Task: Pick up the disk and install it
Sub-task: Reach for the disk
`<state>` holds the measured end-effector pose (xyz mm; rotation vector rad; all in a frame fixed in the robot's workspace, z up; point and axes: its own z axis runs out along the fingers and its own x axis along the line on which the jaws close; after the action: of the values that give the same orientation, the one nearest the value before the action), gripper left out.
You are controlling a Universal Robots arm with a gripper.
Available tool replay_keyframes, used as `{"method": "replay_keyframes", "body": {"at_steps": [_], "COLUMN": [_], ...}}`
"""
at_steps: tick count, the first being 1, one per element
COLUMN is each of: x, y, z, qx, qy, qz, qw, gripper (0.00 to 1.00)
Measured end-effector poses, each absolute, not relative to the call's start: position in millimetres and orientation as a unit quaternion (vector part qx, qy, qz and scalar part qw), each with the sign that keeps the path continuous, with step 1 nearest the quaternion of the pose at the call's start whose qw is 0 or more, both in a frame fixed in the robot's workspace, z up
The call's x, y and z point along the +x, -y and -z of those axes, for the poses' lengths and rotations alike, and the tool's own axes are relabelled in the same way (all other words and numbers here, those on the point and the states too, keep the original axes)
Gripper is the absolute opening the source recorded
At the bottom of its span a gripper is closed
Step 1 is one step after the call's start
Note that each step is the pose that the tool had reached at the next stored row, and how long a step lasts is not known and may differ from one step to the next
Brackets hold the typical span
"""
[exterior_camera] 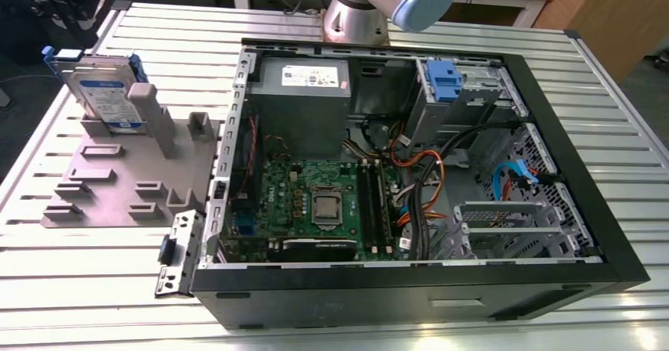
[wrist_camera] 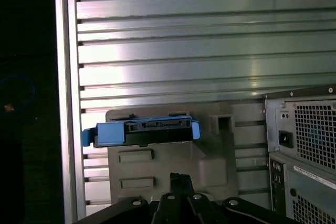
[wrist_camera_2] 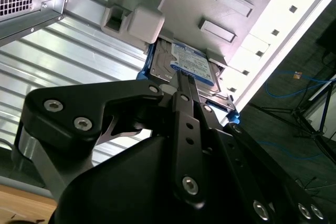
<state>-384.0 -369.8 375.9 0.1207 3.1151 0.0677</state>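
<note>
On the exterior view's left of the open computer case (exterior_camera: 418,288), close beside its wall, a grey slotted holder (exterior_camera: 115,182) lies on the ribbed metal surface (exterior_camera: 94,296). The disk (exterior_camera: 105,92) stands on edge in 1 of its slots, about level with the case's far end. Held upright like that, its 2 flat faces are open to a pinch from above, which is likely why it is parked there and not laid flat.

In the first wrist view the disk (wrist_camera: 142,132) shows edge-on, its blue carrier frame crossing the holder, with the case's vented back near it. The gripper (wrist_camera: 178,178) points toward the disk but is apart from it. In the second wrist view the gripper (wrist_camera_2: 182,77) lines up with the labelled face of the disk (wrist_camera_2: 191,66). The jaws lie narrow, close together, with nothing between them, so I judge the pick-up not yet made.

Behind the case's far wall rises the arm (exterior_camera: 361,10). Inside the case, toward the exterior view's right, a blue latch (exterior_camera: 443,81) sits on the drive bay, a likely seat for the disk.
</note>
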Motion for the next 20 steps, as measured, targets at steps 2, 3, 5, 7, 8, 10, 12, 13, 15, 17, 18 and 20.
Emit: {"method": "replay_keyframes", "body": {"at_steps": [2,3,5,7,8,10,12,13,15,17,18,20], "x": [-386,-387,-390,-393,-395,-397,-397,-398,-398,-398,-399,-400], "y": [370,370,369,368,368,368,368,368,368,368,368,368], "z": [-376,-376,-375,-375,-374,-374,-374,-374,-374,-374,-374,-374], "qx": [0.039,0.039,0.039,0.039,0.039,0.039,0.039,0.039,0.039,0.039,0.039,0.039], "qy": [-0.999,-0.999,-0.999,-0.999,-0.999,-0.999,-0.999,-0.999,-0.999,-0.999,-0.999,-0.999], "qz": [-0.022,-0.022,-0.022,-0.022,-0.022,-0.022,-0.022,-0.022,-0.022,-0.022,-0.022,-0.022], "qw": [0.012,0.012,0.012,0.012,0.012,0.012,0.012,0.012,0.012,0.012,0.012,0.012], "gripper": [0.11,0.11,0.11,0.11,0.11,0.11,0.11,0.11,0.11,0.11,0.11,0.11]}}
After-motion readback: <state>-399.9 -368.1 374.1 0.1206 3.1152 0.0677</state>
